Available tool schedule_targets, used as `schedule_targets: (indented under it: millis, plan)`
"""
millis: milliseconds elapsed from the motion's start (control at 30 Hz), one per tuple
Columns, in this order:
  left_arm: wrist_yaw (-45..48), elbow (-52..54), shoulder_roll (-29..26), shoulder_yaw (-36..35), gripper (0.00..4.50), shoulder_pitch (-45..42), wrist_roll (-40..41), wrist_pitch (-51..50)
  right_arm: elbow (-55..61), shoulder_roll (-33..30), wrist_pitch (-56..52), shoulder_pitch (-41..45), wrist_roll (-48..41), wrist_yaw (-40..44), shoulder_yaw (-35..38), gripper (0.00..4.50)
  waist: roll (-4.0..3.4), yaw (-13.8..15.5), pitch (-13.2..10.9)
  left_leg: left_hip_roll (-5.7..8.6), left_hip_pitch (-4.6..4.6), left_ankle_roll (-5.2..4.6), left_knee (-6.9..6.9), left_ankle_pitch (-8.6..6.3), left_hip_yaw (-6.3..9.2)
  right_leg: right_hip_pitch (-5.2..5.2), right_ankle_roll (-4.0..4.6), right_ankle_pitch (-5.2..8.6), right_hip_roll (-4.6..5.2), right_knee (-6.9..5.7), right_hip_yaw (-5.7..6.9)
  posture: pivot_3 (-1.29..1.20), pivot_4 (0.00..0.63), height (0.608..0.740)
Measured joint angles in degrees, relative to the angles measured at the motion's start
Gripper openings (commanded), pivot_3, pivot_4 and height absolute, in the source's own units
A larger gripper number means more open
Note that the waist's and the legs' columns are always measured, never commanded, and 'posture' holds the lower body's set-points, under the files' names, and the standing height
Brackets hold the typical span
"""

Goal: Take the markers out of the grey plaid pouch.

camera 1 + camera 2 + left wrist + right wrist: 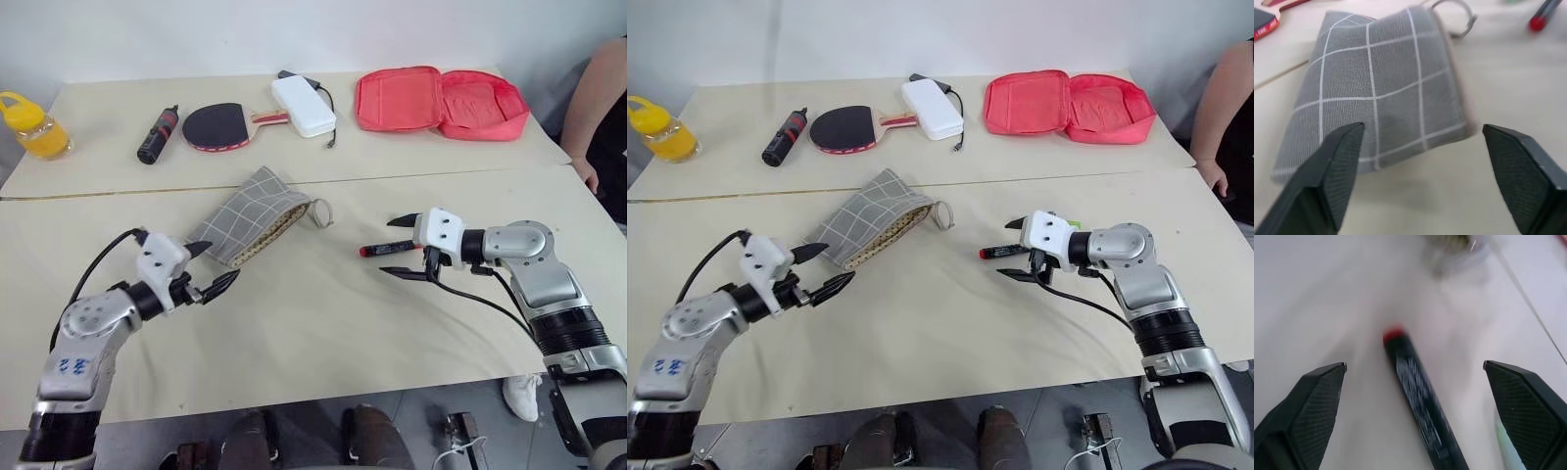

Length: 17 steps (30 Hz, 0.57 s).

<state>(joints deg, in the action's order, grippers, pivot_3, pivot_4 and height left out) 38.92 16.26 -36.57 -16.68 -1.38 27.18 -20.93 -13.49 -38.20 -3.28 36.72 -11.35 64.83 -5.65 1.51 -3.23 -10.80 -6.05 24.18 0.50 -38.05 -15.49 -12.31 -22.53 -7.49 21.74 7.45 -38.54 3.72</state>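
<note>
The grey plaid pouch (250, 217) lies flat on the table left of centre, its tan-lined mouth and ring strap (321, 211) turned to the right. My left gripper (219, 263) is open just in front of the pouch's near end, with nothing between its fingers (1337, 161); the pouch (1381, 88) sits a little beyond them. A slim marker (388, 248), black with a red end, lies low between the wide-open fingers of my right gripper (387, 247), right of the pouch. Neither finger (1312, 401) touches the marker (1415, 401).
Along the back of the table stand a yellow bottle (34, 125), a black-and-red cylinder (158, 134), a table-tennis paddle (220, 125), a white power bank with a cable (303, 105) and an open pink-red zip case (441, 101). A person's arm (600, 108) is at the right edge.
</note>
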Motion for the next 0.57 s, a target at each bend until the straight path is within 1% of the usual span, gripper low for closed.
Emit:
schedule_targets:
  millis: [67, 167, 267, 333, 467, 567]
  plan:
    - [-0.5, 2.4, 0.4, -3.4, 3.94, 2.1, 3.6, -2.4, 2.5, 0.4, -2.1, -1.2, -3.4, -0.5, 2.8, 4.5, 0.0, 0.1, 0.0, 0.02, -0.02, -0.01, -0.05, -0.01, 0.05, 0.09, 0.0, 0.0, 0.03, 0.02, 0.01, 0.0, 0.15, 0.74]
    - [-3.2, 5.4, 2.3, -8.0, 3.94, 4.9, 8.8, -6.5, 6.9, 2.0, -5.6, -7.8, -9.1, -1.5, 6.9, 4.5, 0.09, 0.8, 0.1, 0.09, -0.02, -0.05, -0.07, -0.03, 0.2, 0.22, 0.0, 0.0, 0.08, 0.12, 0.07, 0.0, 0.15, 0.74]
    - [-4.1, 6.2, 2.8, -10.1, 3.94, 8.8, 9.5, -6.7, 11.1, 3.3, -5.7, -17.4, -11.9, -1.2, 8.0, 4.5, 0.09, 1.5, 0.1, 0.13, 0.02, -0.06, 0.0, -0.04, 0.15, 0.19, -0.01, 0.0, 0.08, 0.27, 0.06, 0.0, 0.15, 0.74]
    - [-4.4, 6.2, 3.0, -11.3, 3.94, 11.3, 9.5, -6.7, 12.8, 5.0, -5.4, -20.9, -14.0, -2.4, 10.1, 4.5, 0.09, 1.6, 0.1, 0.13, 0.01, -0.06, -0.04, -0.04, 0.14, 0.19, -0.01, 0.0, 0.07, 0.25, 0.05, 0.0, 0.15, 0.74]
    - [-4.9, 6.4, 3.3, -12.5, 3.94, 14.0, 8.8, -5.7, 12.9, 5.2, 2.3, -25.5, -12.6, -5.2, 15.5, 4.5, 0.09, 1.5, 0.1, 0.13, -0.05, -0.07, -0.05, -0.03, 0.13, 0.3, 0.01, 0.0, 0.04, 0.36, 0.05, 0.0, 0.15, 0.74]
    - [-6.3, 6.3, 4.4, -12.8, 3.94, 14.0, 8.4, -4.6, 11.4, 5.1, 5.3, -27.9, -11.5, -5.8, 16.3, 4.5, 0.09, 1.5, 0.1, 0.13, -0.1, -0.07, -0.05, -0.03, 0.15, 0.38, 0.01, 0.0, 0.03, 0.38, 0.05, 0.0, 0.15, 0.74]
